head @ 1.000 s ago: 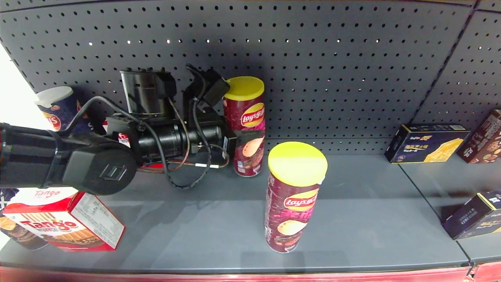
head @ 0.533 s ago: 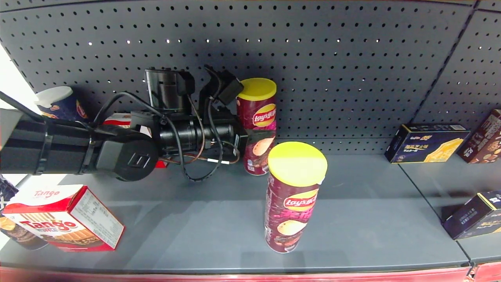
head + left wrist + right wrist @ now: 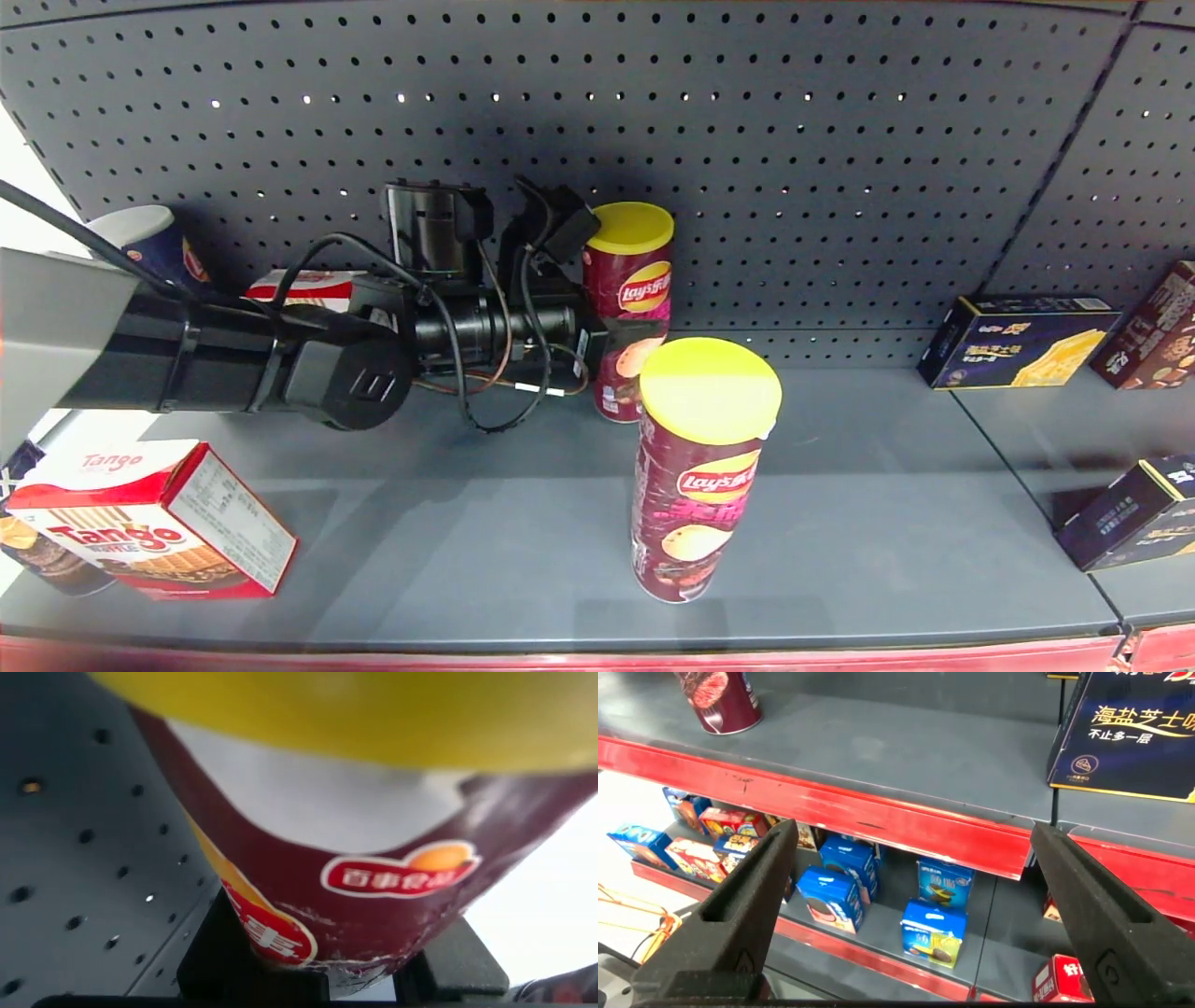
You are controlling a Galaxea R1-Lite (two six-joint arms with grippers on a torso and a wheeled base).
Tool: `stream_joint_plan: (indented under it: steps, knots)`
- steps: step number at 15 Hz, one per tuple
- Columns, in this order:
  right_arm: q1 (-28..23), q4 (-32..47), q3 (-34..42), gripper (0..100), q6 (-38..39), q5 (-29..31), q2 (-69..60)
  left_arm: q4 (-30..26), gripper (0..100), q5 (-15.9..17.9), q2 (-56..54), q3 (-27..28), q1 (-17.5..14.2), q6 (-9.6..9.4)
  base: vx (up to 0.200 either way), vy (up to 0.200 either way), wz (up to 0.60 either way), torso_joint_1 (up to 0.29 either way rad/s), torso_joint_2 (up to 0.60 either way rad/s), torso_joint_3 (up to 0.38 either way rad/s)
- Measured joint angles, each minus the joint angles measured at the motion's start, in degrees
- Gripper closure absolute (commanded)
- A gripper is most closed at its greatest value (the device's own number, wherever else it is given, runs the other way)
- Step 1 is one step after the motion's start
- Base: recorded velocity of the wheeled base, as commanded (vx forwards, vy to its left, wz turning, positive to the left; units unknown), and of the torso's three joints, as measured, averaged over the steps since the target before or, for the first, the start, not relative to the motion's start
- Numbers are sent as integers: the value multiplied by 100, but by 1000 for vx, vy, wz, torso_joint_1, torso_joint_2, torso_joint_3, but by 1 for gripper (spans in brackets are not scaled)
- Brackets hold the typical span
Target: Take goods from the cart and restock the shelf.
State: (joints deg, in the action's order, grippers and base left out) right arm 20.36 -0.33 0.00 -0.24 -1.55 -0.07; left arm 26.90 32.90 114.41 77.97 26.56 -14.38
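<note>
Left pincer (image 3: 616,347) clamped on the chips can (image 3: 635,280), just behind the front can (image 3: 702,467); risk: if I release it before it sits flat, it may topple onto that can.

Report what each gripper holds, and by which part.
The left gripper holds the rear chip can by its mid-body, below the logo. The right gripper is open, holding nothing.

The left arm (image 3: 233,369) is a run of glossy black cylinders behind a grey casing (image 3: 56,317), draped with looping black cables (image 3: 485,425) and thin coppery wires, one wearing a white tag (image 3: 534,387). The right pincer (image 3: 912,835) has matte black, wedge-shaped fingers (image 3: 738,915).
</note>
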Motion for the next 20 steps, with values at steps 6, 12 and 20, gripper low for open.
stream_joint_plan:
  steps: [6, 12, 20]
  knots:
    - [0, -2, 0, 0, 0, -1, 0, 27, 0, -4, 185, 67, 41, -154, 0, 0, 0, 0, 0, 0]
    - [-5, 0, 0, 0, 0, 0, 0, 82, 0, -33, 188, -50, 41, -222, 0, 0, 0, 0, 0, 0]
    - [0, 0, 0, 0, 2, -1, 0, 901, 0, -1259, -562, -1430, -18, -417, 0, 0, 0, 0, 0, 0]
